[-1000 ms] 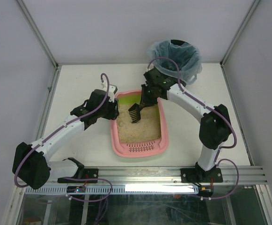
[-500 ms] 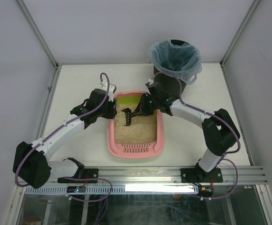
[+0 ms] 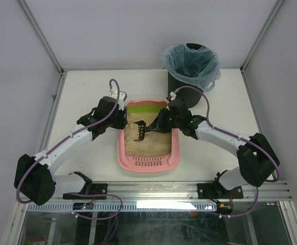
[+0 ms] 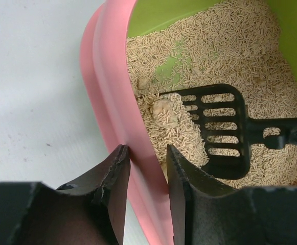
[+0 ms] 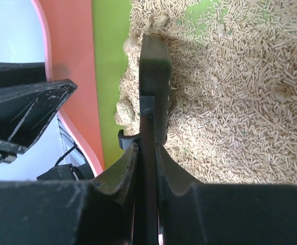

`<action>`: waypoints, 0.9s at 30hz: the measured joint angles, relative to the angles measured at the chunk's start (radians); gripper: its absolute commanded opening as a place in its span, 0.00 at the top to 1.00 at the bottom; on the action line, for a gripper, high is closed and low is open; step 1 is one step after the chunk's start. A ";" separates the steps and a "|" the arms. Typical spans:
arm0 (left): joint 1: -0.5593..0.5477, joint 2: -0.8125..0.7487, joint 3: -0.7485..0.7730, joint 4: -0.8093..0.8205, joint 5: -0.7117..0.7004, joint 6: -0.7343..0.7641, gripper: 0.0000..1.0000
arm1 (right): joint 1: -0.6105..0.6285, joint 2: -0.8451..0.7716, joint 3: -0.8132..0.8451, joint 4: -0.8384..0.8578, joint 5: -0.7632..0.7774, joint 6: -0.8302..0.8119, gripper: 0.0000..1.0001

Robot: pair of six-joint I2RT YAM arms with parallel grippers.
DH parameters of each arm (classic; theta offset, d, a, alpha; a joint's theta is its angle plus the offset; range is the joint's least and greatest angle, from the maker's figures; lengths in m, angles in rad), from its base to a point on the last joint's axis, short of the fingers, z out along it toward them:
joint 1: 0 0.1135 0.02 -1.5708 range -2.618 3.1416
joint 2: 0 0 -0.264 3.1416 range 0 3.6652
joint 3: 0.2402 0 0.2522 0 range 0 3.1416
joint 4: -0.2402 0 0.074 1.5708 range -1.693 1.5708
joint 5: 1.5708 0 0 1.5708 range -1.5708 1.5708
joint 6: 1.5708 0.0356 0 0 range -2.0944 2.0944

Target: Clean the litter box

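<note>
Top cam: the shallow pink plastic litter box (image 3: 120, 149) with the lime-green inner wall sits on the white surface (image 3: 87, 92). The left fingers (image 3: 122, 121) are at its far-left rim and the right fingers (image 3: 162, 124) are over the litter. The black cylindrical bin with the pale blue bag (image 3: 191, 61) stands beyond the right fingers.

Left wrist cam: the left fingers pinch the pink rim, one outside, one inside. Just ahead, the small black slotted scoop (image 4: 222, 127) has a beige clump (image 4: 164, 112) at its edge.

Right wrist cam: the right fingers are pressed tight on the scoop handle.

Looks mid-scoop. This load isn't dumped yet, and more lumps (image 5: 123, 108) sit by the wall.
</note>
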 measured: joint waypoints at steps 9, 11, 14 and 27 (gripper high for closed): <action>0.000 0.000 0.000 0.003 0.000 0.000 0.67 | -0.018 -0.154 -0.131 0.034 0.018 0.053 1.00; 0.000 0.000 0.000 0.003 -0.001 0.000 0.67 | -0.025 -0.188 -0.150 0.035 0.022 0.058 1.00; 0.000 0.000 0.000 0.003 -0.002 0.000 0.67 | -0.034 -0.262 -0.195 0.044 0.035 0.070 1.00; 0.000 -0.003 0.000 0.003 -0.006 0.000 0.66 | -0.052 -0.657 -0.515 0.218 0.085 0.188 1.00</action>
